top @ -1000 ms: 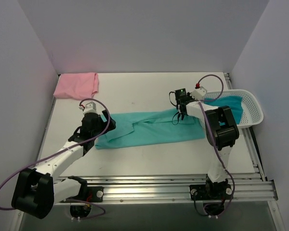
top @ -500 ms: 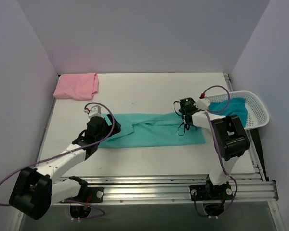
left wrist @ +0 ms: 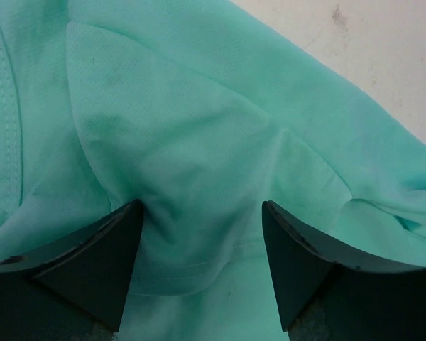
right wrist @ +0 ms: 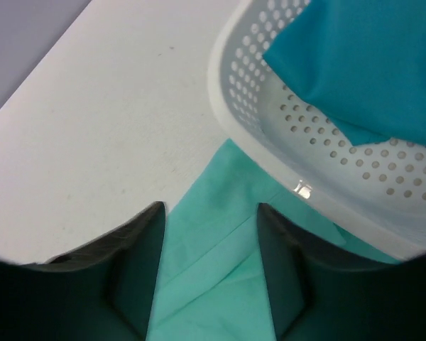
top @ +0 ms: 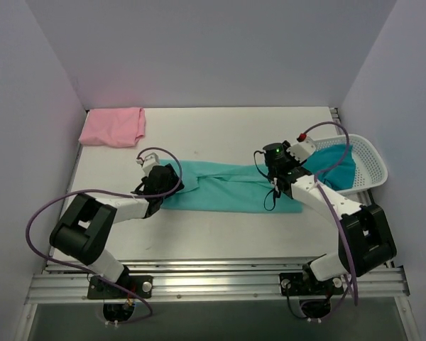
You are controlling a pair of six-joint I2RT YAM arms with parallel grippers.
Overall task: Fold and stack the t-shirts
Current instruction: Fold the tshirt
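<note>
The left arm had swung inward along the mint-green shirt (top: 227, 192), now narrower on the surface: left pincer (left wrist: 199, 220) spread wide, pressing into bunched cloth, right pincer (right wrist: 209, 213) open above the hem beside the basket (top: 373, 170), so folding looked barely begun.

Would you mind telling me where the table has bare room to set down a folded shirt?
Two bare strips: the far one, between the pink t-shirt and the basket, beyond the mint-green t-shirt; and the near one, between that shirt and the front rail. The middle band is crowded with the shirt, the left arm and the right arm.
</note>
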